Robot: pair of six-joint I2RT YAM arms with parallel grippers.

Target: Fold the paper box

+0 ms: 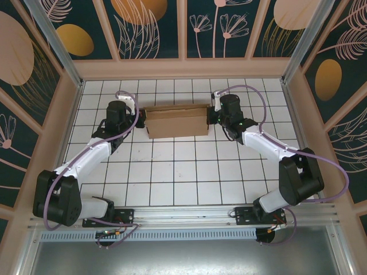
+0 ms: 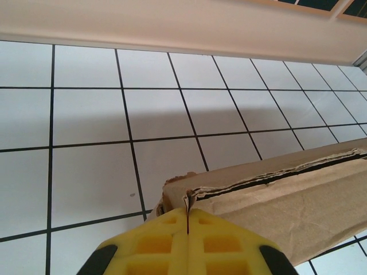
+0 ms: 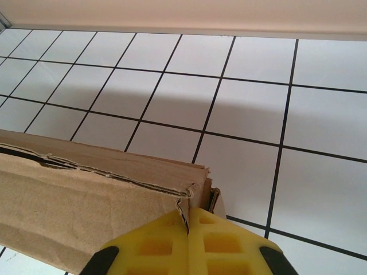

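Long brown cardboard paper box, standing up with a gap open along its top, lay at the far middle of your white tiled table; left gripper and right gripper each clamped shut on one end; folding looked nearly complete; only closing that gap and seating those ends seemed left.

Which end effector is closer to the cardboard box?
Neither; both touch it. The left end effector pinches the paper box at its left end, the right end effector at its right end.

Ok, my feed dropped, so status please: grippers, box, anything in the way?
Left gripper shut on paper box, left end. Right gripper shut on right end. Nothing in the way on tiled table.
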